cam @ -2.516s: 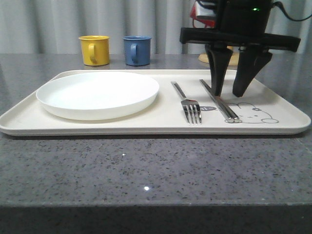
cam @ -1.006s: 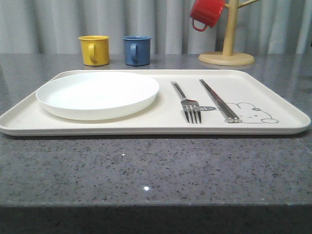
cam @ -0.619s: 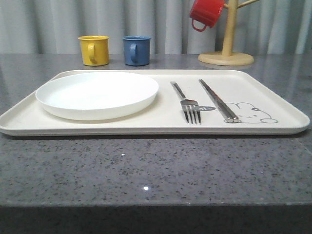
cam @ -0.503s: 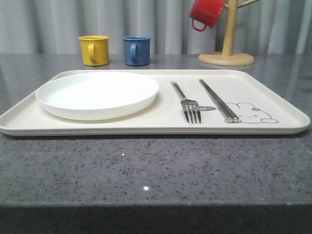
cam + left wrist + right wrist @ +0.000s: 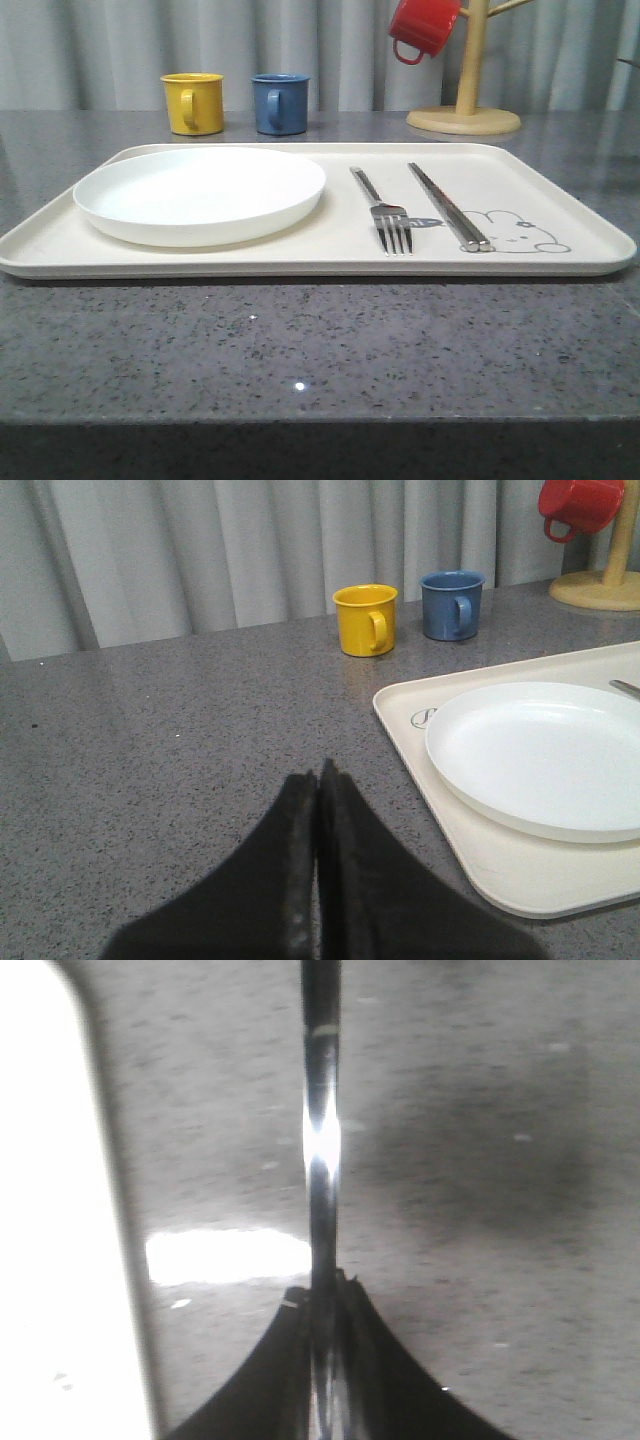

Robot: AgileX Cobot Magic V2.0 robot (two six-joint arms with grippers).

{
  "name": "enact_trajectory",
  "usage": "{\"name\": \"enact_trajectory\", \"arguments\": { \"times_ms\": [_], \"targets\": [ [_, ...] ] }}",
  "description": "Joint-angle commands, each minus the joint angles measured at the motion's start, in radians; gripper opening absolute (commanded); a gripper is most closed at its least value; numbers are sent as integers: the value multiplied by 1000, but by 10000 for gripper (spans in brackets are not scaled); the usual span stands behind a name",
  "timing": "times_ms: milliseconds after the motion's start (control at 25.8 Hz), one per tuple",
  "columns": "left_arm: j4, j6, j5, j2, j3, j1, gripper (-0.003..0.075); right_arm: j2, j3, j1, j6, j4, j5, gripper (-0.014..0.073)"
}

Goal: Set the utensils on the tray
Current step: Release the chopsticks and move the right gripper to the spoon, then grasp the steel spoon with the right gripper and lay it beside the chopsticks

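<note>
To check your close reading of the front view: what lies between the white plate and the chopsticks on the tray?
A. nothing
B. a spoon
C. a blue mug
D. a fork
D: the fork lies on the tray, right of the plate and left of the chopsticks.

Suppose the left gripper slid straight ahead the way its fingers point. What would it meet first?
Probably only bare grey countertop, then the curtain. The left gripper points left of the yellow mug and tray; depth is unclear.
</note>
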Motion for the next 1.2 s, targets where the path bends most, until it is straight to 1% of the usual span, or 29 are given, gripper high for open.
{"name": "enact_trajectory", "arguments": {
  "times_ms": [0,155,310,503,813,890,1084,1161],
  "targets": [
    [-10,-8,-82,9,-29,2,-18,-47,-25,72,34,16,95,-46],
    [-10,-8,-82,9,-29,2,-18,-23,-25,172,73,19,75,-46],
    [-10,-8,-82,9,-29,2,-18,29,-25,227,81,54,65,-46],
    [-10,-8,-82,9,-29,2,-18,93,-25,229,117,67,43,-46],
    [-10,-8,-82,9,-29,2,-18,133,-25,229,118,67,24,-43],
    [-10,-8,-82,9,-29,2,-18,133,-25,229,118,66,24,-3],
    [-10,-8,-82,9,-29,2,-18,133,-25,229,118,66,24,164],
    [-10,-8,-82,9,-29,2,-18,133,-25,229,118,66,24,199]
  ]
}}
